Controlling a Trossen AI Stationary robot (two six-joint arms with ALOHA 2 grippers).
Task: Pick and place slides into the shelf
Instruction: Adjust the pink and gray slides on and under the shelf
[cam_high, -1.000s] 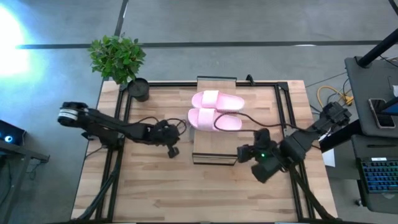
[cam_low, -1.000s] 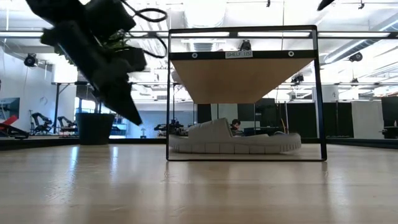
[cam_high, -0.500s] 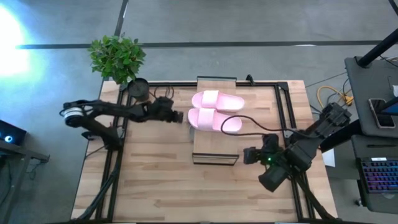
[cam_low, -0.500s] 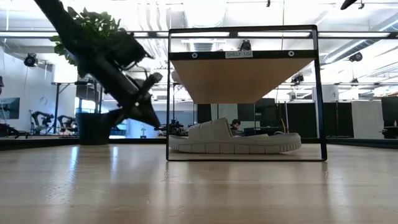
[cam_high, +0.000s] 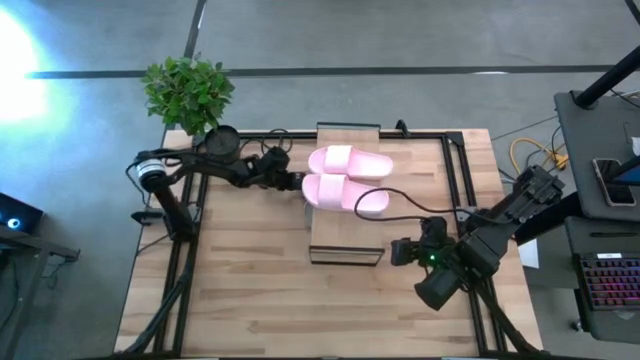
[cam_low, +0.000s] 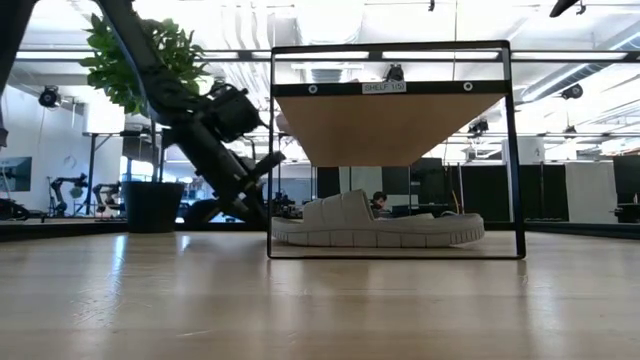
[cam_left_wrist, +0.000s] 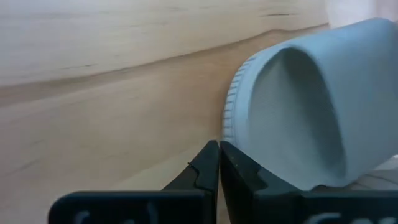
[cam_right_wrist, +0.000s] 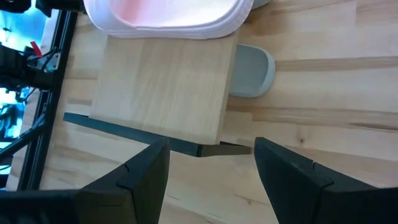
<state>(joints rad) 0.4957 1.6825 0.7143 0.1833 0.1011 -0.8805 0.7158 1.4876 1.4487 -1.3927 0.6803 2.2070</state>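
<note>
My left gripper (cam_high: 291, 182), pinched shut and empty, sits upper-centre at the end of the grey-green slide under the shelf; the pink slides (cam_high: 345, 177) lie on top. Right gripper (cam_high: 398, 250), part open and empty, lower right.

Two slides (cam_high: 343, 176) on top of the shelf (cam_high: 345, 240) are pale pink, the soles edged in a whiter tone. A further slide (cam_right_wrist: 251, 70) under the shelf is grey-green, with a ribbed sole edge. The shelf top is light wood plank with a dark edge and black frame. The table (cam_high: 260, 290) is pale wood in butcher-block strips. Both arms are black; the left gripper (cam_left_wrist: 217, 163) is black. The plant (cam_high: 188, 92) is green in a black pot (cam_high: 223, 143).
</note>
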